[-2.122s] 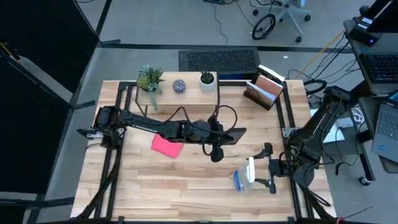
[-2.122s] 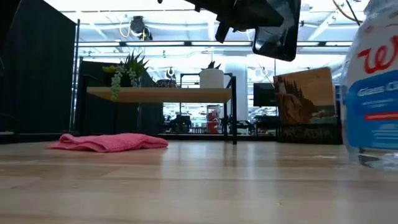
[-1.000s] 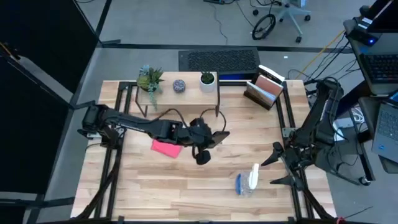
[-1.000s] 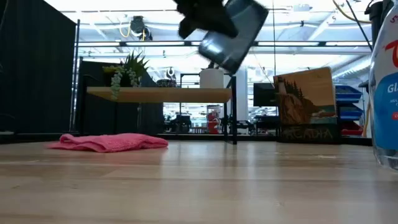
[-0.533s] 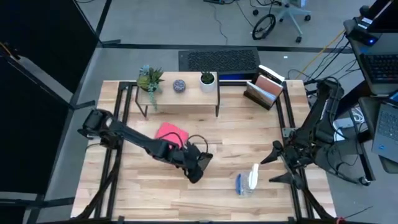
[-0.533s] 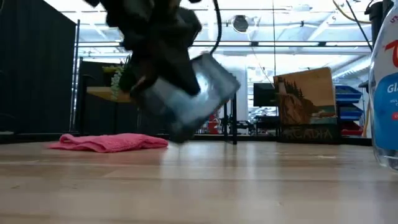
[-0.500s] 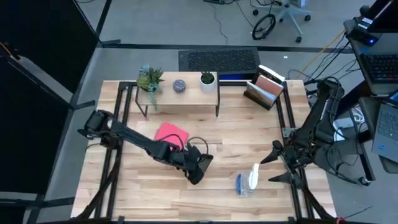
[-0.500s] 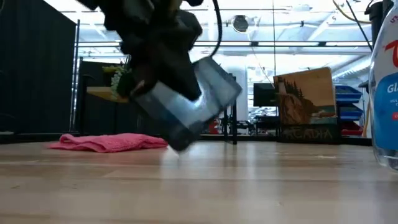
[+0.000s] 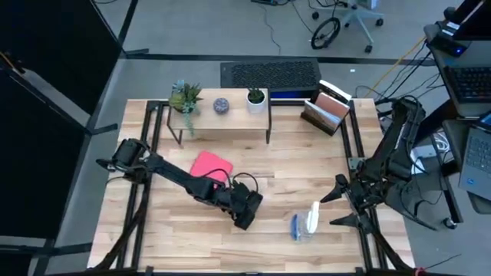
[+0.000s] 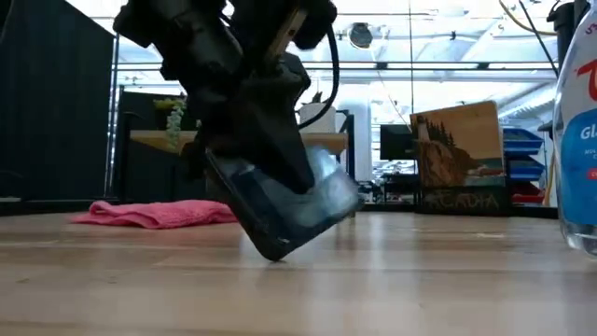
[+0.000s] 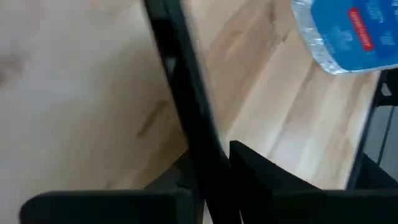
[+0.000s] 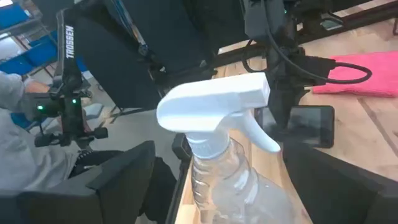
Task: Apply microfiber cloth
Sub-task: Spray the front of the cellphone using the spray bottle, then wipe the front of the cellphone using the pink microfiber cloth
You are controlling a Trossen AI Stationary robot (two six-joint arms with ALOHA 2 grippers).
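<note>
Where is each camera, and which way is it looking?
High view: above, looking down at a slant; both arms show, the left gripper holds the smartphone.
Low view: at tabletop height, looking level across; the left gripper tilts the smartphone to the wood.
Left wrist view: looks down past its own fingers at the table.
Right wrist view: looks past the right gripper's open fingers.
Shared: the spray bottle and the microfiber cloth.

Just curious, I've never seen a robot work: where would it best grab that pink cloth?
Probably from straight above, pinching a raised fold near the middle. The pink cloth lies low and rumpled on the table, so its edges offer little to catch.
</note>
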